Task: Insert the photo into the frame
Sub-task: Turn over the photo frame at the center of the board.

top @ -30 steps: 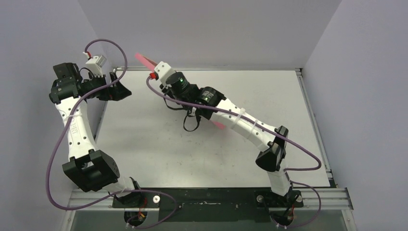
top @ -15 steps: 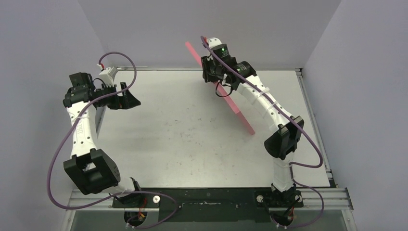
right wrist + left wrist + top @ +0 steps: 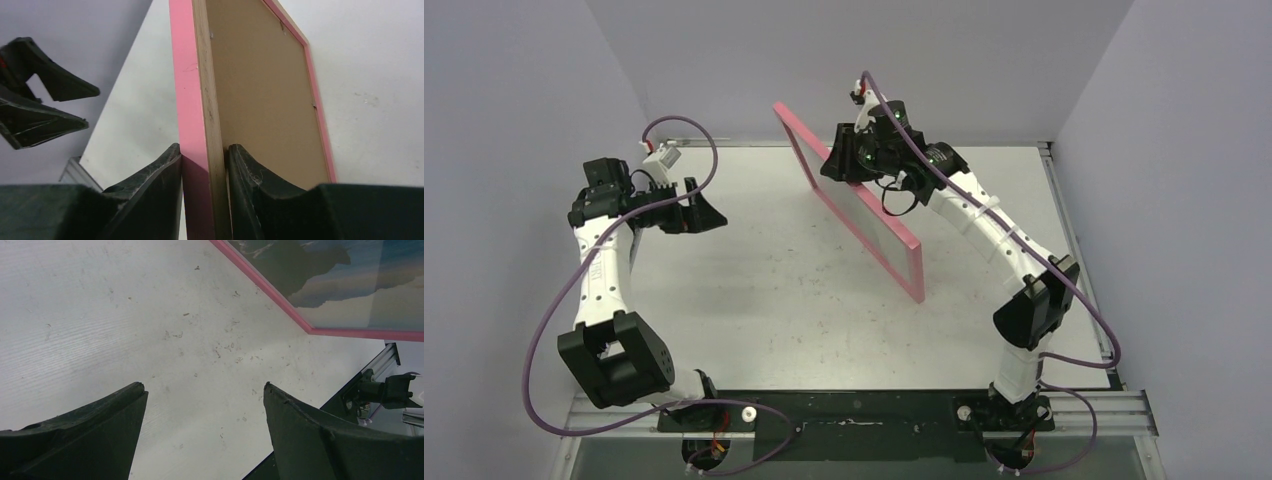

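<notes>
Right end effector clamped the slim pink-railed frame, its back a flat brown board. Left end effector gaped empty above the scuffed white bench.

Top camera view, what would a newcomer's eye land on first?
The pink frame, raised on edge over the middle of the table, pinched on its rail by the right tool. In the left wrist view the photo of dark clouds shows in its front, while the left tool hangs open at the left.

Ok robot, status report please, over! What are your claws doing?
Right claw clamped on frame rail, frame held on edge. Left claw open, empty, over table. Photo showing inside frame. Nothing in the way.
</notes>
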{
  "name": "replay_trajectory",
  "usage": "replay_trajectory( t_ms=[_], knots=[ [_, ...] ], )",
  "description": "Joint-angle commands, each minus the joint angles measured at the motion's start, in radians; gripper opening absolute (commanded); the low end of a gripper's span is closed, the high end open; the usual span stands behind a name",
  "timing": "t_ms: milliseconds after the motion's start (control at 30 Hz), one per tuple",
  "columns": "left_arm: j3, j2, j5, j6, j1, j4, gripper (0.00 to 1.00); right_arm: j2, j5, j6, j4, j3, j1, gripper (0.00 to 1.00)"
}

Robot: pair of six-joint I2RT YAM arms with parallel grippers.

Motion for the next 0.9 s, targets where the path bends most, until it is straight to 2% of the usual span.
replay_trajectory(
  t_ms=[0,267,400,533,700,867],
  knots=[
    [-0.011,-0.034,0.057,0.011,-0.002,0.021,0.84,-0.069,-0.125,0.281,0.242,-0.121,-0.050,0.23],
    [-0.021,-0.010,0.082,0.014,-0.002,0.018,0.83,-0.020,-0.107,0.141,0.111,-0.099,-0.184,0.26],
    [-0.017,0.014,0.094,0.011,-0.004,0.019,0.82,-0.030,-0.138,0.103,0.097,-0.147,-0.293,0.29],
    [-0.014,0.031,0.093,0.011,-0.013,0.023,0.81,-0.040,-0.151,0.038,0.072,-0.198,-0.349,0.30],
    [-0.013,0.048,0.086,0.013,-0.026,0.029,0.80,-0.074,-0.119,-0.028,0.089,-0.342,-0.371,0.32],
    [-0.009,0.094,0.062,0.014,-0.028,0.026,0.78,-0.168,-0.124,0.010,0.250,-0.610,-0.378,0.32]
  ],
)
